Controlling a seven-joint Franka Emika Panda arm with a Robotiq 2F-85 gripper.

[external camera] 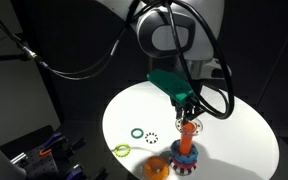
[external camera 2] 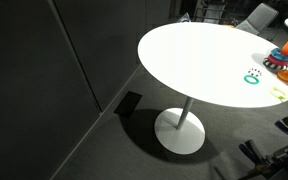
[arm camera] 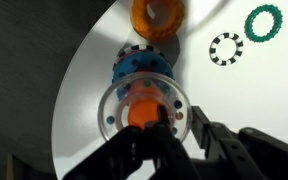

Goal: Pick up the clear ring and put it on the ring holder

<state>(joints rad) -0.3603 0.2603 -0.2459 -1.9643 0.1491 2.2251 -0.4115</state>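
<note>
- in an exterior view your arm [external camera: 169, 35] reaches down over a round white worktop [external camera: 234, 125] in a dark room. the jaws hang right above the ring holder [external camera: 187, 148]. a green ring [external camera: 136, 132], a dotted ring [external camera: 152, 138], a yellow-green ring [external camera: 122, 150] and a thick orange ring [external camera: 156, 168] lie loose nearby.
- in an exterior view the worktop [external camera 2: 194, 55] stands on one white pedestal foot [external camera 2: 179, 132] on grey floor [external camera 2: 94, 150], beside a dark wall [external camera 2: 44, 60]. the ring holder [external camera 2: 287, 55] sits near the worktop's rim.
- in the wrist view the clear ring [arm camera: 110, 102] lies around the holder's orange peg, over the blue base [arm camera: 139, 68]. the jaws sit close at the ring's rim. you cannot tell whether they pinch it or have released it.
</note>
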